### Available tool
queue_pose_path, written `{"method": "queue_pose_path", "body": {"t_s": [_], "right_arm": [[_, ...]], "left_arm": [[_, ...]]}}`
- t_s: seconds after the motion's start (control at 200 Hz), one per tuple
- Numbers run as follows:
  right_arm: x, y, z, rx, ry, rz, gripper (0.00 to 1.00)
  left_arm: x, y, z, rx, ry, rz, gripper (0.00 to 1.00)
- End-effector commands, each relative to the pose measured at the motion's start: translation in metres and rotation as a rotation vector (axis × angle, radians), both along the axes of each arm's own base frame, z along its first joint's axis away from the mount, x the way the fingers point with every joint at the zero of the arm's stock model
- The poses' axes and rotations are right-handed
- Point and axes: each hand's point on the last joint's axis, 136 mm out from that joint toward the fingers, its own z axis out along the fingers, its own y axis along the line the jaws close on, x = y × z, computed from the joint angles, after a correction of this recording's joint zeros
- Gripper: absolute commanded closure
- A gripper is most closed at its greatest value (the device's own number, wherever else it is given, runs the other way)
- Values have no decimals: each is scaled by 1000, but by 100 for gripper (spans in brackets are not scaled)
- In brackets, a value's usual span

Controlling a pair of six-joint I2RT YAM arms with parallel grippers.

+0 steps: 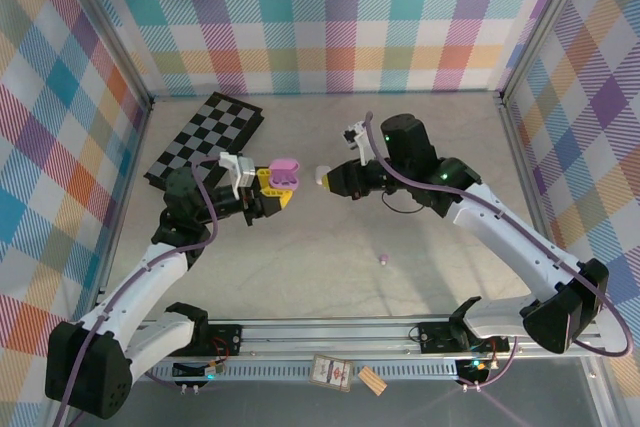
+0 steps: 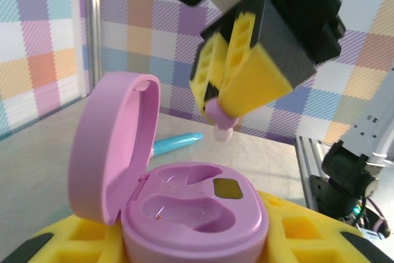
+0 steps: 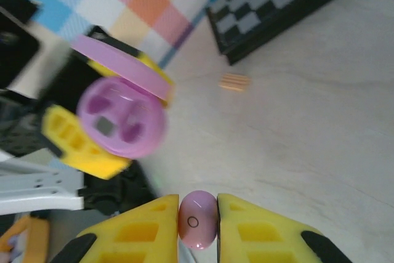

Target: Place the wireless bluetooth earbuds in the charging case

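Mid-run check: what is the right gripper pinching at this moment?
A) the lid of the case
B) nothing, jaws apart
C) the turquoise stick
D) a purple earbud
D: the right wrist view shows a purple earbud clamped between the yellow pads of the right gripper, while the left gripper holds the open purple case.

Left end effector (image 1: 279, 185) and right end effector (image 1: 329, 179) face each other, clamped.
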Motion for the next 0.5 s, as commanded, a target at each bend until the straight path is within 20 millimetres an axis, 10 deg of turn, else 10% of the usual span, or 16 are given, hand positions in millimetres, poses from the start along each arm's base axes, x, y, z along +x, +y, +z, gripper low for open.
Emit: {"method": "queue_pose_path", "body": {"t_s": [0.0,0.495], "right_arm": [[-19,17,45,151,-67,149,80],[-21,46,33,138,-27,220,81]], "left_arm": [[-12,-6,10,7,-74,-74,73],[-19,-9,14,1,-95,-112,73]]}}
